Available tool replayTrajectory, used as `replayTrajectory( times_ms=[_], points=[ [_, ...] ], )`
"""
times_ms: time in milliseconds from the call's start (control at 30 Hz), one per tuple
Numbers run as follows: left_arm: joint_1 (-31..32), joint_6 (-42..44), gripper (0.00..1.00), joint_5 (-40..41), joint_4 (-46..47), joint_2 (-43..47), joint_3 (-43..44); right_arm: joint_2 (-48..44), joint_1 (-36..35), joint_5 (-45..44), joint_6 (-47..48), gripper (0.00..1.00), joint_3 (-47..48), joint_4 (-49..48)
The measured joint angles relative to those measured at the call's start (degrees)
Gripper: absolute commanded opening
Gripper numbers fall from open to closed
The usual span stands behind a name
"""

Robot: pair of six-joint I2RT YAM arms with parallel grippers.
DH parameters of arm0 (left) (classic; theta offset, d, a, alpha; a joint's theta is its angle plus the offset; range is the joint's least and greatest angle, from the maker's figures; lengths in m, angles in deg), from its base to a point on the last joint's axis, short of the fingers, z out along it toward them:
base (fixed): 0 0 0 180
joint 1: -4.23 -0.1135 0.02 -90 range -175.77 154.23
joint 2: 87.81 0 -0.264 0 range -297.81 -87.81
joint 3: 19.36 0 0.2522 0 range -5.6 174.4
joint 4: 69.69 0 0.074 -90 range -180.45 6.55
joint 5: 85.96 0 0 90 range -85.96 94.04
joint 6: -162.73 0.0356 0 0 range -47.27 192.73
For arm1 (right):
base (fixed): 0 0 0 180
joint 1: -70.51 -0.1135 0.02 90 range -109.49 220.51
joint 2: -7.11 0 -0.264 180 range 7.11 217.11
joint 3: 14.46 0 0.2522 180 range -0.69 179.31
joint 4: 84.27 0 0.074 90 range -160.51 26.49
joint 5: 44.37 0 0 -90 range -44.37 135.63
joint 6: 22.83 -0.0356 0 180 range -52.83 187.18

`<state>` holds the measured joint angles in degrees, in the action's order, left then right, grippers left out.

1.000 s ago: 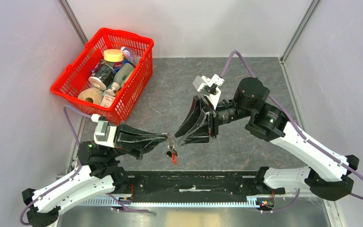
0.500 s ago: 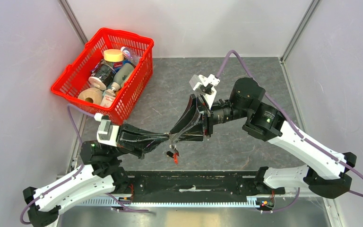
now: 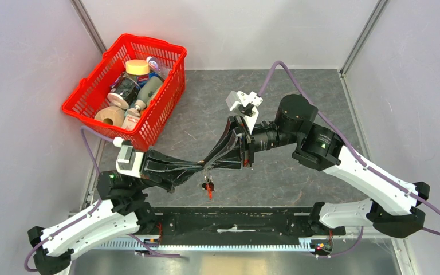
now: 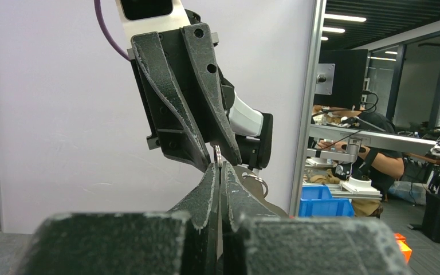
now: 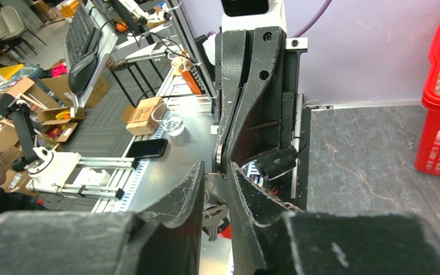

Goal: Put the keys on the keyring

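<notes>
The keyring (image 3: 208, 186) hangs in mid-air above the table's near edge, red tag (image 3: 209, 195) lowest, its thin silver loop pinched in the clenched left gripper (image 3: 201, 165). A second ago the right gripper (image 3: 208, 164) stood just beside the left tips with wider jaws. Now it has slid left and meets them, its fingers (image 5: 195, 183) narrowed yet apart, flanking the loop. The dark grey marbled table (image 3: 298, 97) sits between pale walls (image 3: 235, 28), and the red basket (image 3: 149, 133) of bottles and tape rolls is unmoved at far left.

Grey marbled table (image 3: 206, 97), red basket (image 3: 169, 94) at far-left corner
</notes>
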<state>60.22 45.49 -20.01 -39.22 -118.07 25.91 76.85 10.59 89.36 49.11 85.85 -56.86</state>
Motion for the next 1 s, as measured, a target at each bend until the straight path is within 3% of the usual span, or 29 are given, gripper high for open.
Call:
replayTrajectory(
  times_ms=[200, 433, 633, 800, 1000],
  points=[
    [0.02, -0.31, 0.02, 0.00, 0.28, 0.04, -0.02, 0.00, -0.57, -1.16, 1.20, 0.19, 0.20, 0.42],
    [0.02, -0.44, 0.02, -0.02, 0.66, 0.04, -0.02, 0.00, -0.85, -1.88, 2.19, 0.00, 0.52, 0.63],
    [0.02, -0.92, 0.02, -0.04, 0.92, 0.04, -0.02, 0.00, -1.18, -2.27, 2.84, 0.00, 0.76, 0.81],
    [0.02, -1.66, 0.24, -0.02, 0.26, 0.07, -0.02, 0.09, -1.49, -2.80, 3.32, 0.00, 1.66, 2.89],
    [0.02, -2.40, 0.34, 0.31, -6.40, 1.70, 0.57, 0.02, -1.86, -3.72, 3.45, 0.00, 2.01, 8.07]
  ],
)
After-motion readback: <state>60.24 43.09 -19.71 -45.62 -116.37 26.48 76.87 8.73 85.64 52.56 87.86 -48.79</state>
